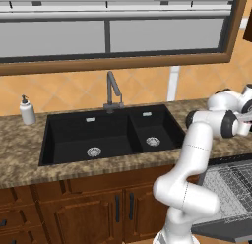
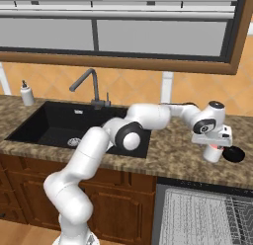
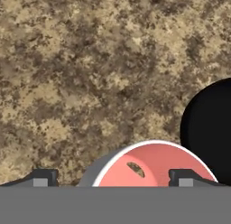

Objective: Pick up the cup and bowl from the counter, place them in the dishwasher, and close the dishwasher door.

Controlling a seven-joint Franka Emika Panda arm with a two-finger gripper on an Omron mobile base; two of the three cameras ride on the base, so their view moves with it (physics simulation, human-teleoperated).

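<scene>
1. Your gripper (image 3: 113, 177) hangs over the cup (image 3: 153, 166), jaws spread wide and holding nothing; one fingertip shows over the pink interior, the other out over bare stone.
2. So the cup sits directly below but off-centre towards one finger; you can close on its wall without shifting across.
3. The cup (image 2: 213, 152) stands upright on the counter (image 2: 173, 155), mouth up: a smooth tapered wall, pale rim, red-pink inside.
4. Just beside it lies the bowl (image 2: 233, 153), round, glossy black.
5. The speckled brown granite is flat; the dishwasher (image 2: 207, 217) rack waits open below.
</scene>
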